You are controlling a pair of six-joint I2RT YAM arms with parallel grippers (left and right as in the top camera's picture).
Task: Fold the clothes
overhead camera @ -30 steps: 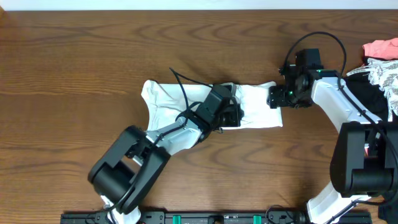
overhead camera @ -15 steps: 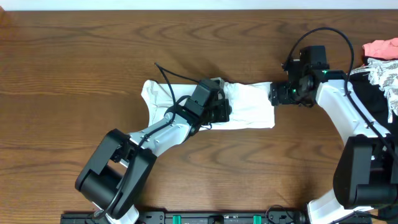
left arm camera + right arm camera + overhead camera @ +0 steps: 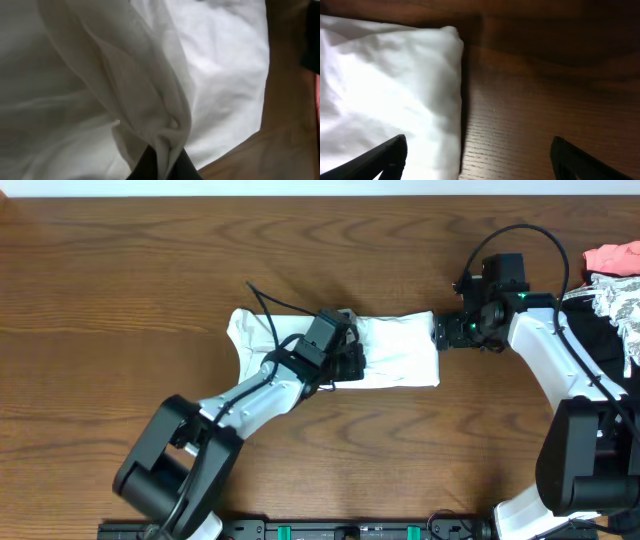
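Over the last second we drew our left gripper [image 3: 345, 358] a short way to the left along the T-shirt [image 3: 400, 350], and the cloth came with it. The shirt's right edge slid leftward and its right-hand part pulled in narrower and tidier. The left gripper was pinched tight on a raised fold of the white cloth near the middle of the band. In the left wrist view that fold ran down as a ridge straight into the closed fingertips.

Our right gripper [image 3: 441, 332] shifted slightly toward the far side and settled at the shirt's right end, and its jaws widened a touch. They stood spread wide, gripping nothing, with only the shirt's edge and bare wood below them. In the right wrist view one finger [image 3: 387, 157] hung over the cloth and the other over the table [image 3: 120, 280]. We could not tell whether either touched.

The shirt lay as a long band across the middle of the table, running left to right, and looked to us already doubled over at least once. It was well apart from the heap of other garments [image 3: 612, 275] at the far right edge. We judged that the tug had taken out slack before the next fold. The right end seemed the likely part to be picked up and carried over to the left.
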